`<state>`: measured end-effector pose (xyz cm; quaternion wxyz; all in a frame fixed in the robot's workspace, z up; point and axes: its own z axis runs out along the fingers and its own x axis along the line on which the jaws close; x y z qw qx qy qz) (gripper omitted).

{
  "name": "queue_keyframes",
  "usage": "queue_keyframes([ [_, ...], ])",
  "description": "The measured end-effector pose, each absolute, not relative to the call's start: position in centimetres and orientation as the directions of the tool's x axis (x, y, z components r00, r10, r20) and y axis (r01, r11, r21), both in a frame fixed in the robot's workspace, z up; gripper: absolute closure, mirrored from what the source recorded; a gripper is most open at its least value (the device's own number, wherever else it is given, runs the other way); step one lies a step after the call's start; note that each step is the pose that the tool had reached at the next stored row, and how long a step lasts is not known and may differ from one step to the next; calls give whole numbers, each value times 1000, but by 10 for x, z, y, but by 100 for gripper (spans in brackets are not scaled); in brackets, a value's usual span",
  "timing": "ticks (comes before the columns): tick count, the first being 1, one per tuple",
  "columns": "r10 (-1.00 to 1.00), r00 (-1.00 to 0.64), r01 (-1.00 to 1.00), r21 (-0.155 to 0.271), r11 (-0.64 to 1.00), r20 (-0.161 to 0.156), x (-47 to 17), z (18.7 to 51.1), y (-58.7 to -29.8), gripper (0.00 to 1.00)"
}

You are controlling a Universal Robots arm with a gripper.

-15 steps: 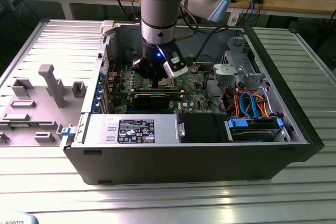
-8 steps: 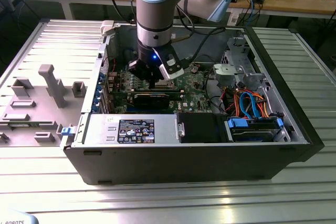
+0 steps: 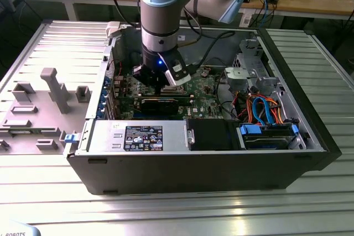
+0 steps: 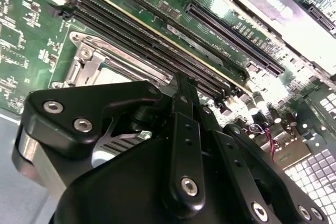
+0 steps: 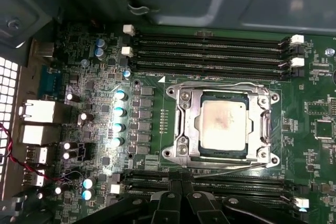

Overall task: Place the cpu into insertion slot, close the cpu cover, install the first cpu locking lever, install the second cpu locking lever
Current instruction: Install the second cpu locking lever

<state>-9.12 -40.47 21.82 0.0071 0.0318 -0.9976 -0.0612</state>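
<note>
In the first wrist view the cpu (image 5: 223,124) lies flat in the insertion slot (image 5: 265,158) on the green motherboard (image 5: 315,156). Its pale grey top shows through the window of the cpu cover (image 5: 185,124), which lies down over it. Thin wire levers (image 5: 226,86) run along the cover's edges. My gripper (image 5: 178,179) hovers over the black memory slots beside the socket, shut and holding nothing. The second wrist view shows the gripper (image 4: 182,85) close to a corner of the socket (image 4: 86,64). In the exterior view the gripper (image 3: 160,88) hangs inside the open computer case (image 3: 310,136).
Memory slots (image 5: 210,51) flank the socket on both sides. A black graphics card (image 3: 160,103) lies near the gripper. A power supply (image 3: 138,135) and drive bays with orange and blue cables (image 3: 265,111) line the case front. A grey fixture (image 3: 52,89) stands at the exterior view's left.
</note>
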Motion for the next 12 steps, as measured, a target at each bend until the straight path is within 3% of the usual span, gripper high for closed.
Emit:
queue_keyframes([
  [12,-72,-997,-70,174,982,8,-96,208,-406,89],
])
